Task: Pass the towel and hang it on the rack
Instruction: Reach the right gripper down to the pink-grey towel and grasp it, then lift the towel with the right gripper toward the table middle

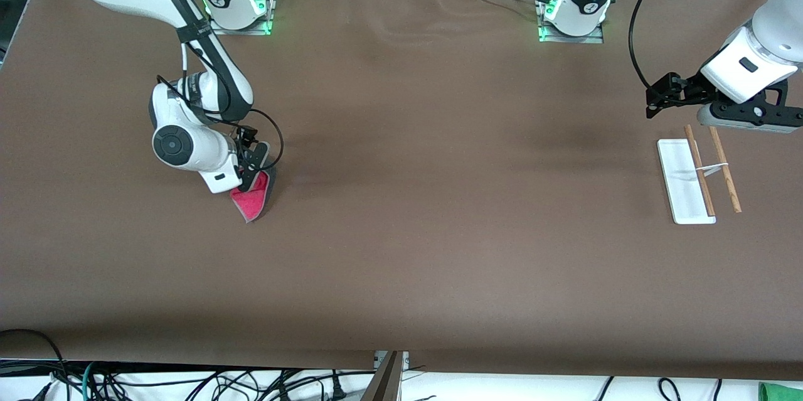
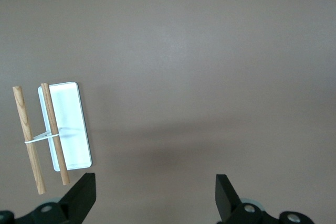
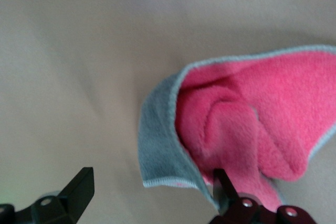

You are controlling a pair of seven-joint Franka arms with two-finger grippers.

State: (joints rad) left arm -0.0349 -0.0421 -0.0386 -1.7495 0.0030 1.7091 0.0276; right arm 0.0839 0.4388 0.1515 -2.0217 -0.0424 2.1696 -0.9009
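Note:
The towel (image 1: 251, 200) lies crumpled on the table toward the right arm's end, pink-red face folded inward and grey face outside; it fills much of the right wrist view (image 3: 247, 124). My right gripper (image 1: 252, 180) is low over it and open (image 3: 152, 195), with the towel's grey hemmed edge against one finger (image 3: 226, 187) and bare table under the other. The rack (image 1: 696, 178) stands toward the left arm's end, white base with two wooden rods; it also shows in the left wrist view (image 2: 55, 135). My left gripper (image 1: 746, 125) hovers open and empty beside the rack (image 2: 155, 198).
The brown table cover (image 1: 439, 231) spreads between towel and rack. Both arm bases (image 1: 241, 5) are bolted along the edge farthest from the front camera. Cables hang below the table's near edge (image 1: 188, 382).

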